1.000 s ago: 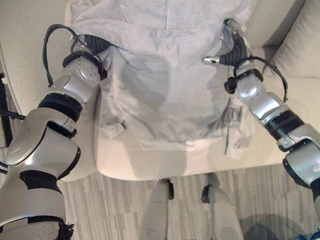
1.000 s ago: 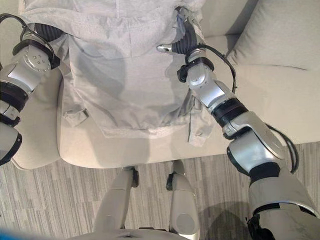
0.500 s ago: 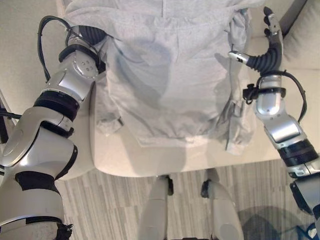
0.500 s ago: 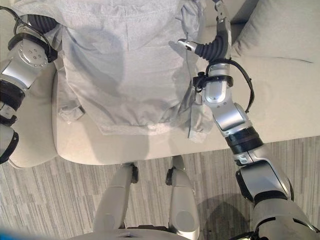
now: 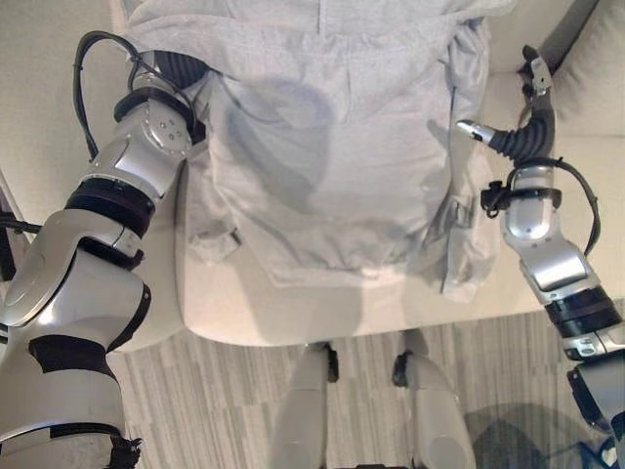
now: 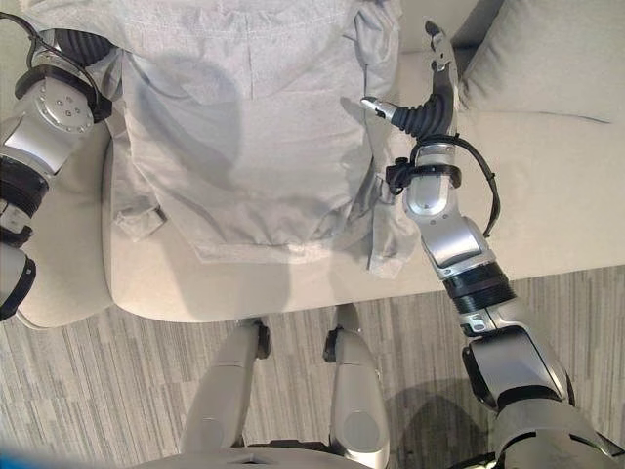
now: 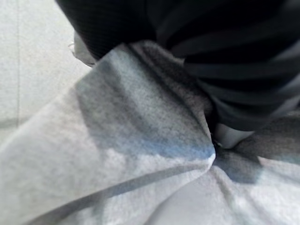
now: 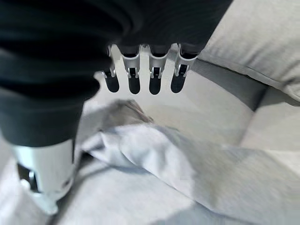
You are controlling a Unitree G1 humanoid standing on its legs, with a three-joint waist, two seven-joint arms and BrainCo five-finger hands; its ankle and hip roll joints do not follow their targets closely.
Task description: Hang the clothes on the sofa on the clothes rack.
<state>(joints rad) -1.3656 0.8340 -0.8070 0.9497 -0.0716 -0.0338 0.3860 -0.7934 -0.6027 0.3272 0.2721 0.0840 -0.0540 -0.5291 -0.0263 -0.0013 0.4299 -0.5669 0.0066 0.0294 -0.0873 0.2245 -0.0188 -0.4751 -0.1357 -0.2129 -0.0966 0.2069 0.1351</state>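
Observation:
A light grey hooded jacket [image 5: 332,147] lies spread flat on the beige sofa seat [image 5: 293,322], hem toward me and one sleeve [image 5: 459,244] folded down its right side. My left hand [image 5: 181,68] reaches in under the jacket's upper left corner. Its dark cover [image 7: 225,47] shows in the left wrist view, with grey cloth [image 7: 117,140] draped over the rest. My right hand [image 6: 430,103] hovers just right of the jacket's right edge, open and holding nothing. Its fingers [image 8: 140,75] are straight, and the thumb [image 8: 42,183] points at the cloth without touching it.
A beige back cushion [image 6: 547,59] leans at the right end of the sofa. Bare seat [image 6: 547,195] stretches right of the jacket. Grey striped carpet [image 5: 215,410] lies in front of the sofa's front edge.
My right hand has come off the jacket's right shoulder and moved right and slightly toward me, now clear of the cloth. The left arm has stayed in place.

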